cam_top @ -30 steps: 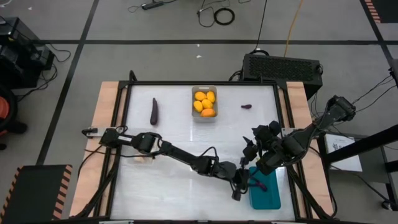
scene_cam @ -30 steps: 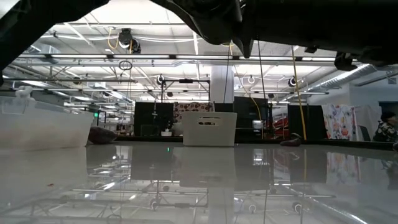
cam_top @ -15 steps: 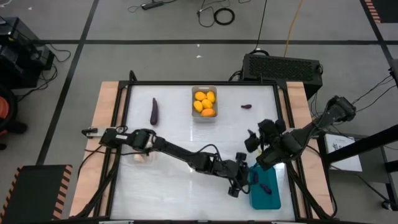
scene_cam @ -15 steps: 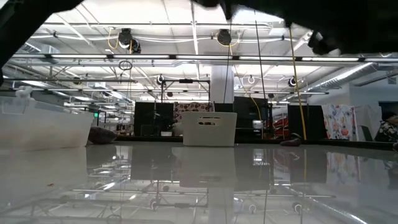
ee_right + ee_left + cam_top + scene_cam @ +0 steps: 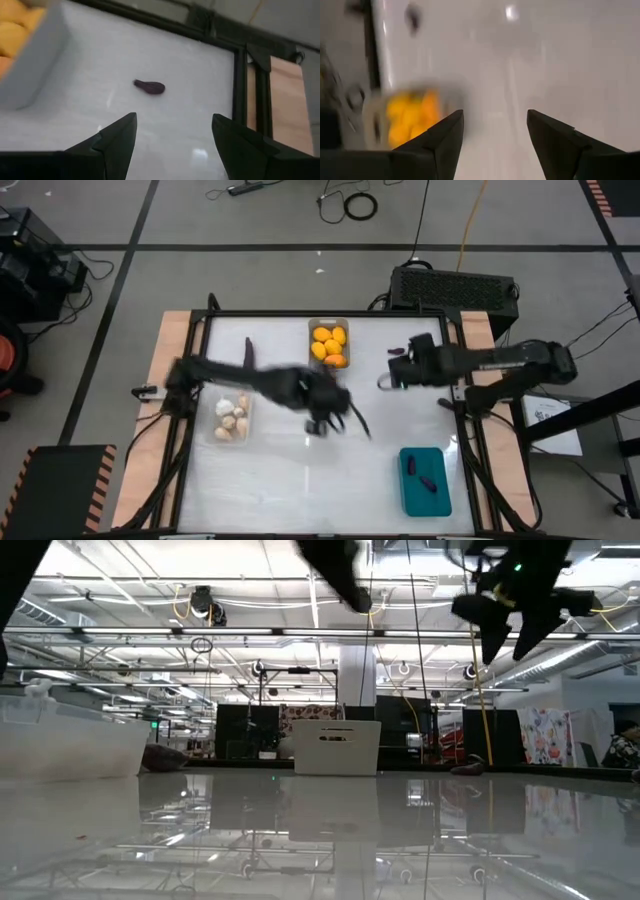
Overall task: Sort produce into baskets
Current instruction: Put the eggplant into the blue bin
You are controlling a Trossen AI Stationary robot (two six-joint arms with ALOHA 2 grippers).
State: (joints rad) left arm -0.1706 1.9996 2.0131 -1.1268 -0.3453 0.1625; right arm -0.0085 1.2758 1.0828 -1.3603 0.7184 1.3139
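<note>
White glossy table (image 5: 300,470) w/ black frame, warehouse floor and cables around it. Sorting looks mostly done, judging by how things lie.

Grey basket (image 5: 329,346) holds the yellow-orange fruits (image 5: 331,345), none loose on the table. Clear basket (image 5: 230,420) holds the pale garlic bulbs (image 5: 232,417), none loose either. Teal basket (image 5: 425,481) has at least two dark purple eggplant pieces (image 5: 424,481) inside.

Left to do, as far as visible: two eggplants outside any bin.
- Small eggplant (image 5: 150,86) lies on the table just ahead of the right gripper (image 5: 172,131), between it and the table's back edge. Right gripper fingers spread wide, holding nothing, hovering above the surface; prob. lining up on this piece.
- Long eggplant (image 5: 247,352) lies near the back-left of the table, well apart from the left gripper (image 5: 322,420), partly hidden by the blurred left arm in the high view.

Left gripper is over mid-table, near the grey basket, which sits ahead of it and off to one side in the left wrist view. Fingers apart, nothing between them.

Both leftover pieces prob. belong in the teal basket, well apart from the right gripper, towards the table's front-right. Est. two pick-and-drops remain.
</note>
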